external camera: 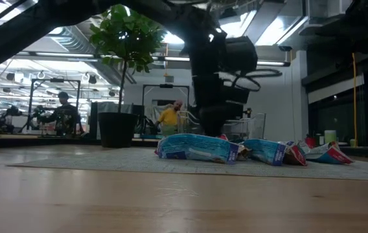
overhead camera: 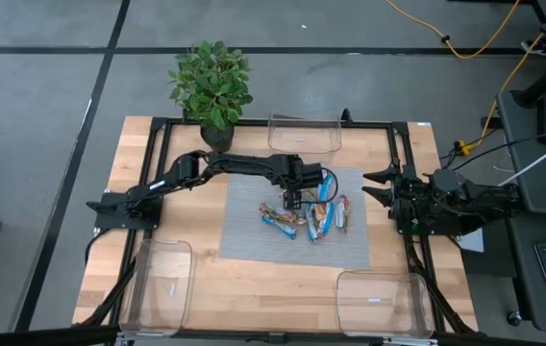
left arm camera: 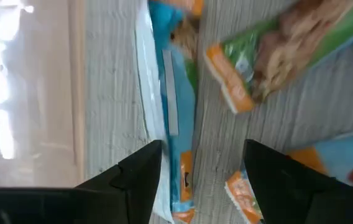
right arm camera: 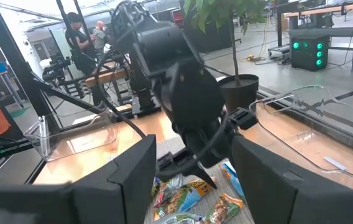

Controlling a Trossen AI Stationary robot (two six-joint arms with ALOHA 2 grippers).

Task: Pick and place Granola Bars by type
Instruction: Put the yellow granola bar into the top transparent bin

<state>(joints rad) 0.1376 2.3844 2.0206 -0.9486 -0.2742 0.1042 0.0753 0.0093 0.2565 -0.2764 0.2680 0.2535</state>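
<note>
I have the left gripper (overhead camera: 293,200) partly open low over the granola bars (overhead camera: 304,218), a loose heap of shiny blue and orange-green wrappers in the middle of the grey mat (overhead camera: 254,240), while all three clear bins (overhead camera: 304,133) look empty, so sorting seems hardly begun, and the right gripper (overhead camera: 374,185) waits open at the mat's right edge.

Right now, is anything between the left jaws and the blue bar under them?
Nothing visible. The left gripper hangs open over the grey mat, jaws either side of the blue bar. Other bars lie close beside it, not between.
</note>
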